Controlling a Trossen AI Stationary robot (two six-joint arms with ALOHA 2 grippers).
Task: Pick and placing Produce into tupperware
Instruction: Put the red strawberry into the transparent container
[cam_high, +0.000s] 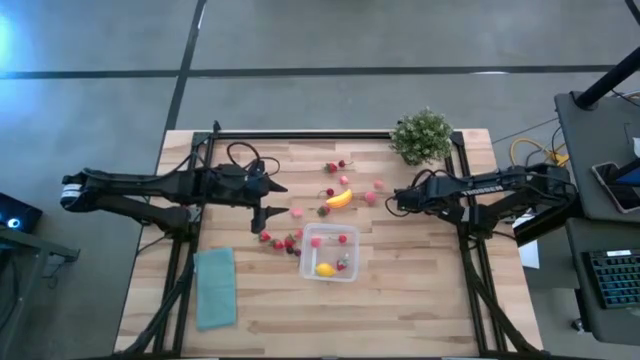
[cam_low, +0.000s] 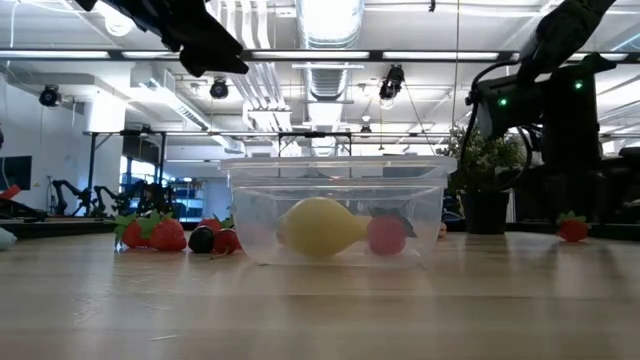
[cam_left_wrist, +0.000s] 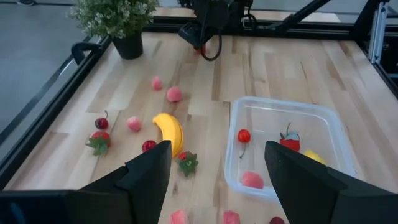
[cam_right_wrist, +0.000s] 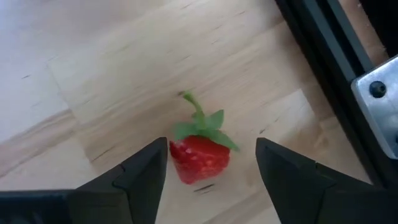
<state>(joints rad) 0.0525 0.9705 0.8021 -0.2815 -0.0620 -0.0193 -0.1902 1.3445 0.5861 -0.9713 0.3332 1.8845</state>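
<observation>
Wood table (cam_high: 420, 290): I see my right gripper (cam_right_wrist: 211, 163) partly open over a strawberry (cam_right_wrist: 200, 155), left gripper (cam_left_wrist: 217, 171) open, empty, near tupperware (cam_left_wrist: 333, 134)

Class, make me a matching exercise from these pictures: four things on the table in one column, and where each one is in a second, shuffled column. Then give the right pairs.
Things
1. lemon
2. banana
3. teal cloth
4. strawberry

Places
A. between the open fingers of the right claw
B. inside the clear tupperware
C. flat near the table's left edge, below the left arm
D. on bare wood above the tupperware in the high view

Pairs: 1-B, 2-D, 3-C, 4-A
</observation>
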